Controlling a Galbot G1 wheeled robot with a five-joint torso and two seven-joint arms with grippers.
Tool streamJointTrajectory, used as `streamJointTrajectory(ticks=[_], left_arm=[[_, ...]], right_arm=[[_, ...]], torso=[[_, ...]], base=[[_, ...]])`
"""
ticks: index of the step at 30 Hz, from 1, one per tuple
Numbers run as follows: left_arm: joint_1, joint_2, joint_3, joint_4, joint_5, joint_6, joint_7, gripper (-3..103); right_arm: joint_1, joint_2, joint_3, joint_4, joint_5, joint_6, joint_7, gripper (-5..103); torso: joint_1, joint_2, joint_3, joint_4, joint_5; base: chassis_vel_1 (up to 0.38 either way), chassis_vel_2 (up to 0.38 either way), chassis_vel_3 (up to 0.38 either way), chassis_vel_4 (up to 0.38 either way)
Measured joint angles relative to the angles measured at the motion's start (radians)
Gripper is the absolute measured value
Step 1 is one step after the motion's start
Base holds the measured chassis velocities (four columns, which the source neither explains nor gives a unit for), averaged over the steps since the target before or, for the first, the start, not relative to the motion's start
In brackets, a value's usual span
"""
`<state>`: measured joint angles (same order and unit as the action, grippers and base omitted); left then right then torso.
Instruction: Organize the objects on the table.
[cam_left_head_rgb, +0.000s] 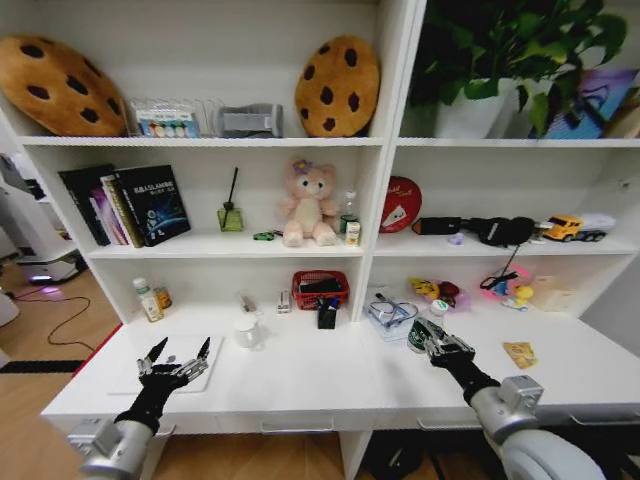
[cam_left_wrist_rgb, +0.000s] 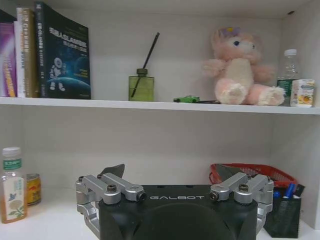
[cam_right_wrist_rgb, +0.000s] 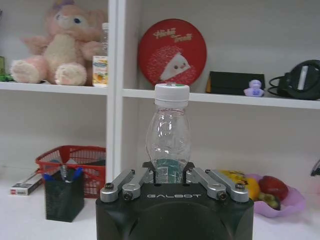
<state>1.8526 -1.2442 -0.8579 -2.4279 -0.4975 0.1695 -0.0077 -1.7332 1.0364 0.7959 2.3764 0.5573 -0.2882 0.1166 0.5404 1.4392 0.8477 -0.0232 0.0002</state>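
Note:
My right gripper (cam_left_head_rgb: 430, 340) hovers low over the white table (cam_left_head_rgb: 320, 385), right of centre. It is shut on a small clear bottle (cam_right_wrist_rgb: 168, 135) with a white cap and green label, held upright between its fingers (cam_right_wrist_rgb: 131, 182). My left gripper (cam_left_head_rgb: 176, 356) is open above a flat silver laptop (cam_left_head_rgb: 128, 378) at the table's left end, and nothing sits between its fingers (cam_left_wrist_rgb: 112, 186). A white cup (cam_left_head_rgb: 247, 332) stands between the arms. A flat yellowish piece (cam_left_head_rgb: 520, 353) lies to the right. A tiny green toy car (cam_left_wrist_rgb: 187, 99) rests on the middle shelf.
At the back of the table are a white-capped drink bottle (cam_left_head_rgb: 148, 300) with a small can (cam_left_wrist_rgb: 33, 189), a red basket (cam_left_head_rgb: 320, 288), a black pen holder (cam_left_head_rgb: 327, 315), a clear box (cam_left_head_rgb: 390, 315) and a fruit dish (cam_right_wrist_rgb: 272, 195). Shelving rises right behind.

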Motion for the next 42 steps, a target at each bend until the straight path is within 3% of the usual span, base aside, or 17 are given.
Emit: streamJointTrajectory(ticks=[10,13,15,16,17,18,20,21,23,24,26,27,29,30,32,36,42], left_arm=[[0.0,0.0,0.0,0.0,0.0,0.0,0.0,100],[0.0,0.0,0.0,0.0,0.0,0.0,0.0,100],[0.0,0.0,0.0,0.0,0.0,0.0,0.0,100],[0.0,0.0,0.0,0.0,0.0,0.0,0.0,100],[0.0,0.0,0.0,0.0,0.0,0.0,0.0,100],[0.0,0.0,0.0,0.0,0.0,0.0,0.0,100],[0.0,0.0,0.0,0.0,0.0,0.0,0.0,100],[0.0,0.0,0.0,0.0,0.0,0.0,0.0,100],[0.0,0.0,0.0,0.0,0.0,0.0,0.0,100],[0.0,0.0,0.0,0.0,0.0,0.0,0.0,100],[0.0,0.0,0.0,0.0,0.0,0.0,0.0,100],[0.0,0.0,0.0,0.0,0.0,0.0,0.0,100],[0.0,0.0,0.0,0.0,0.0,0.0,0.0,100],[0.0,0.0,0.0,0.0,0.0,0.0,0.0,100],[0.0,0.0,0.0,0.0,0.0,0.0,0.0,100],[0.0,0.0,0.0,0.0,0.0,0.0,0.0,100],[0.0,0.0,0.0,0.0,0.0,0.0,0.0,100]], right_arm=[[0.019,-0.005,-0.042,-0.019,-0.022,0.003,0.022,24],[-0.001,-0.003,-0.098,0.008,-0.02,-0.009,0.069,24],[-0.029,-0.001,-0.189,0.083,0.111,-0.09,0.27,24],[-0.029,-0.001,-0.189,0.083,0.111,-0.09,0.27,24],[-0.042,0.002,-0.226,0.115,0.236,-0.129,0.416,24],[-0.057,0.008,-0.237,0.122,0.31,-0.148,0.499,24],[-0.068,0.01,-0.239,0.124,0.36,-0.156,0.555,24],[-0.088,0.007,-0.237,0.127,0.456,-0.157,0.672,24],[-0.122,-0.023,-0.207,0.128,0.66,-0.109,0.899,24],[-0.122,-0.023,-0.207,0.128,0.66,-0.109,0.899,24],[-0.13,-0.04,-0.183,0.128,0.773,-0.041,1.041,24],[-0.13,-0.04,-0.183,0.128,0.773,-0.041,1.041,24],[-0.111,-0.039,-0.179,0.128,0.909,0.008,1.16,24],[-0.111,-0.039,-0.179,0.128,0.909,0.008,1.16,24],[-0.083,-0.006,-0.194,0.127,1.035,0.04,1.233,24],[-0.056,0.064,-0.218,0.122,1.091,0.045,1.258,24],[0.005,0.214,-0.243,-0.142,1.047,-0.025,1.156,24]], torso=[[0.0,0.0,0.0,0.0,0.0],[0.0,0.0,0.0,0.0003,0.0002],[0.0,0.0,0.0,-0.0001,-0.0009],[0.0,0.0,0.0,-0.0001,-0.0009],[0.0,0.0,0.0,0.0,-0.0015],[0.0,0.0,0.0,0.0001,-0.0006],[0.0,0.0,0.0,0.0,-0.0001],[0.0,0.0,0.0,0.0002,-0.0004],[0.0,0.0,0.0,-0.0002,-0.0002],[0.0,0.0,0.0,-0.0002,-0.0002],[0.0,0.0,0.0,0.0,-0.0003],[0.0,0.0,0.0,0.0,-0.0003],[0.0,0.0,0.0,0.0001,0.0001],[0.0,0.0,0.0,0.0001,0.0001],[0.0,0.0,0.0,0.0002,-0.0001],[0.0,0.0,0.0,0.0001,-0.0005],[0.0,0.0,0.0,0.0,-0.0002]], base=[[-0.243,-0.256,0.236,0.245],[-0.073,-0.073,0.055,0.067],[0.0,0.0,0.0,0.0],[0.0,0.0,0.0,0.0],[0.02,0.057,-0.062,-0.052],[0.06,0.057,-0.062,-0.049],[0.06,0.066,-0.032,-0.049],[0.049,0.066,-0.025,-0.029],[0.0,0.0,0.0,0.0],[0.0,0.0,0.0,0.0],[0.0,0.0,0.0,0.0],[0.0,0.0,0.0,0.0],[0.0,0.0,0.0,0.0],[0.0,0.0,0.0,0.0],[0.0,0.0,0.0,0.0],[0.0,0.0,0.0,0.0],[0.0,0.0,0.0,0.0]])
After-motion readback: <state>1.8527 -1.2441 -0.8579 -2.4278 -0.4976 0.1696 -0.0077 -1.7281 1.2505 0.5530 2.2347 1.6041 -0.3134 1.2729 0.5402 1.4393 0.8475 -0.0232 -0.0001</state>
